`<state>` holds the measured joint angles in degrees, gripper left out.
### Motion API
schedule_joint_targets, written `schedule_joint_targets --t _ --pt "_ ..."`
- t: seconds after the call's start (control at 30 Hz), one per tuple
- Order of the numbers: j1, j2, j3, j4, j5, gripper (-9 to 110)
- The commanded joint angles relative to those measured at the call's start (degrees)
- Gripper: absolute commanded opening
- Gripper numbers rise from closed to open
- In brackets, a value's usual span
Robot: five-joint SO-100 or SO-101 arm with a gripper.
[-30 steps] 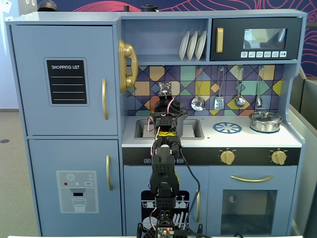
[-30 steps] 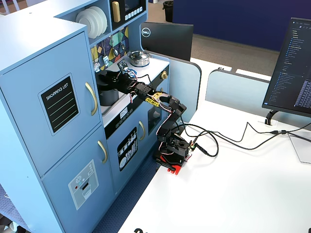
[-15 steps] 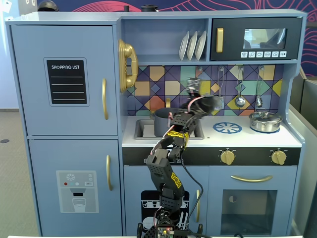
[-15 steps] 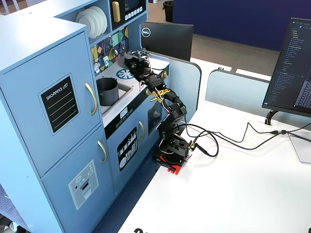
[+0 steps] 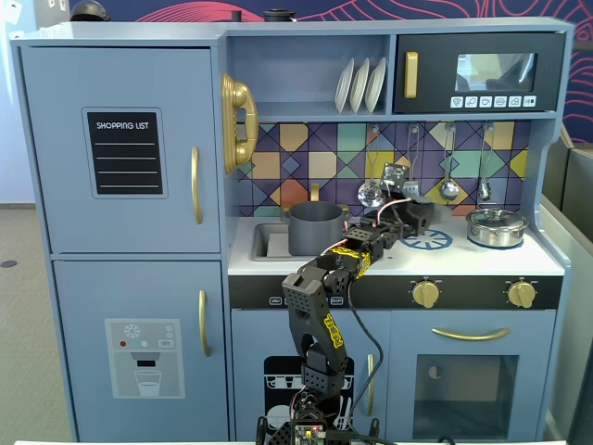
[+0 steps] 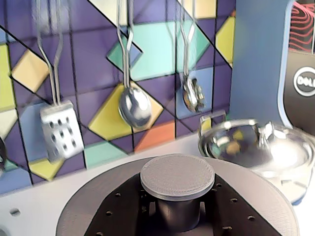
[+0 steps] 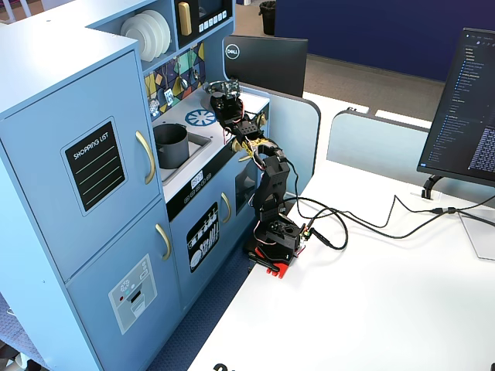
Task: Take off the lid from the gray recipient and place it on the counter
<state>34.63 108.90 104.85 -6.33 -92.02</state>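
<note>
The gray recipient (image 5: pixel 315 228) stands open in the sink recess at the counter's left; it also shows in a fixed view (image 7: pixel 172 144). My gripper (image 5: pixel 414 219) is to its right, over the blue burner circle (image 5: pixel 430 240) on the white counter (image 5: pixel 398 260). In the wrist view the gripper (image 6: pixel 177 209) is shut on the knob (image 6: pixel 177 177) of the dark gray lid (image 6: pixel 91 206), one dark jaw on each side. The lid sits low over the counter (image 6: pixel 98 164); I cannot tell whether it touches.
A shiny silver pot (image 5: pixel 496 226) with its own lid stands at the counter's right, close to the gripper in the wrist view (image 6: pixel 256 147). Metal utensils (image 6: pixel 134 103) hang on the tiled back wall. Microwave and shelf are overhead.
</note>
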Motion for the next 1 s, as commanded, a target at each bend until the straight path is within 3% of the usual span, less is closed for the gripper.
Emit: schedule_joint_targets --t 0.0,0.97 --pt "-0.2 0.0 1.7 -4.9 0.3 0" --pt "-1.8 0.5 16.5 -10.9 -0.4 0"
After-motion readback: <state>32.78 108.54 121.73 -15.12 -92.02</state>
